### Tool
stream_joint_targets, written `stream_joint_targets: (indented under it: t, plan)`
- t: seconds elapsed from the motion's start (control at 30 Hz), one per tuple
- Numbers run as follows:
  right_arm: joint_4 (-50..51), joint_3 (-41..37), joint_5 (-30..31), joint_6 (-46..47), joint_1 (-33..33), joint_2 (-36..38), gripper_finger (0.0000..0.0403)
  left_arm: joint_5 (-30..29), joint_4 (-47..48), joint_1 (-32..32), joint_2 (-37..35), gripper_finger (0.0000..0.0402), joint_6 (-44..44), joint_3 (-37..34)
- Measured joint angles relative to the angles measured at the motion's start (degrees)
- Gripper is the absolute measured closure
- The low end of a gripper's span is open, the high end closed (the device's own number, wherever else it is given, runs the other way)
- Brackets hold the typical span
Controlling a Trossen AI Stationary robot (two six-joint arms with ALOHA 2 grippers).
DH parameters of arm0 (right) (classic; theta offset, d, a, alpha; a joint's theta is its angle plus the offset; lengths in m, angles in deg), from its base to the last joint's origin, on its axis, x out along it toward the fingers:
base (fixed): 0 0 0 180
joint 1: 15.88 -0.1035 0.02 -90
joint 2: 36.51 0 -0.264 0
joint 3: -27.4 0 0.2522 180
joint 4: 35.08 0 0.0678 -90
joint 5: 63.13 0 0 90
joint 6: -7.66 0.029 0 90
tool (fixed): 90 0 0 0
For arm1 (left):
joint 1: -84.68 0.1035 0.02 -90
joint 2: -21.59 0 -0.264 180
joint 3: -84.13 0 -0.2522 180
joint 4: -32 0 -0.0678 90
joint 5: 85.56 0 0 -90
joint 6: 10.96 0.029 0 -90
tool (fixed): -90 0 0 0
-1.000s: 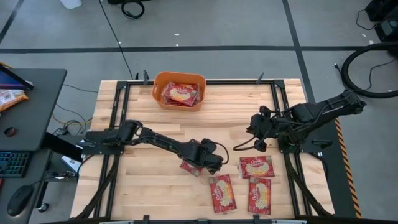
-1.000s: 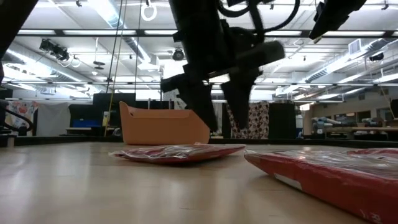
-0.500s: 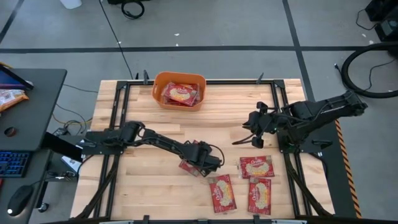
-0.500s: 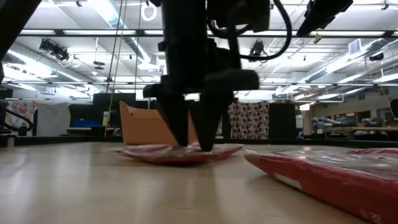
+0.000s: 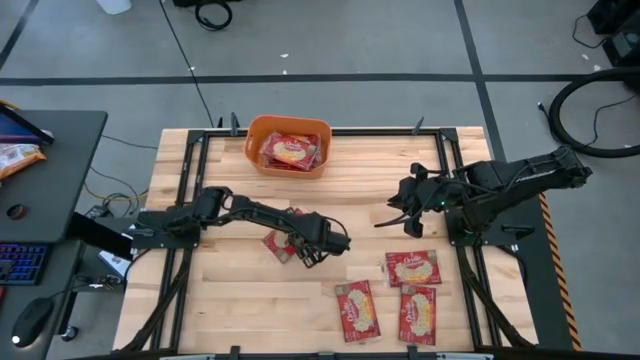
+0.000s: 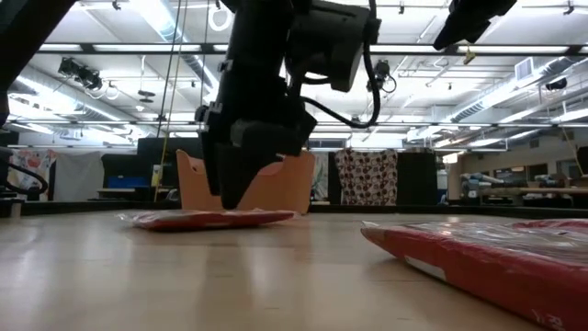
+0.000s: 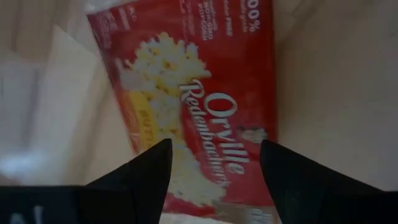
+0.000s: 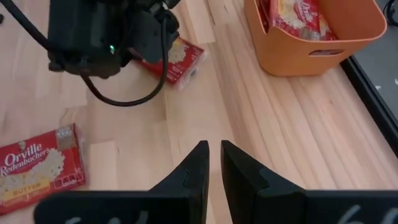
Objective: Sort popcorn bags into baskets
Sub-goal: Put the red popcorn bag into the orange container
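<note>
**While one packet is being handled, three more wait on the table**

Seen from above, the orange basket (image 5: 288, 146) at the far edge of the table (image 5: 370, 180) already holds at least two popcorn bags (image 5: 289, 151); the exact count cannot be told. Four bags remain outside it. One bag (image 5: 279, 244) lies mid-table at the left gripper (image 5: 305, 252), and three more (image 5: 413, 268) (image 5: 357, 309) (image 5: 418, 313) lie together near the front right. By my reckoning the sorting is partly done, with these four left to go. The right gripper (image 5: 409, 212) hangs above bare wood on the right side, well apart from any bag.

At table height, the low view shows what the overhead cannot: the handled bag (image 6: 209, 219) lies flat on the wood, not lifted, with the left arm's dark fingers coming down onto it. The basket (image 6: 248, 184) stands behind.

Through the left wrist camera, the two fingers (image 7: 142, 174) stand spread wide over the red packet (image 7: 199, 99), its lettering plain between them. They straddle it and do not clamp it.

From the right wrist camera, the right fingers (image 8: 195, 169) sit nearly together with only a thin gap and nothing held. This view also looks into the basket (image 8: 323, 43), where a bag (image 8: 298, 15) leans against the wall.
</note>
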Motion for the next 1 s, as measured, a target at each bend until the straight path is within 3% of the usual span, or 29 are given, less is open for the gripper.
stream_joint_targets:
  t: [0.2, 0.43, 0.8, 1.0]
  plan:
    - [-0.2, 0.0, 0.0, -0.1, 0.0, 0.0, 0.0356, 4.5, 0.8, -0.1, 0.0, 0.0155, -9.1, 2.8]
    - [-0.4, 0.0, 0.0, -0.6, 0.0, 0.0, 0.0356, 3.9, 1.1, -2.0, 0.1, 0.0155, -13.9, 4.6]
    - [-0.9, 0.0, -1.1, -0.4, 0.0, -0.1, 0.0356, 1.4, 2.6, -3.3, 5.5, 0.0157, -8.3, 4.3]
    - [-1.0, 0.0, -2.6, 0.8, 0.0, -0.1, 0.0356, -0.2, 3.3, -3.4, 6.3, 0.0208, -2.4, 4.3]
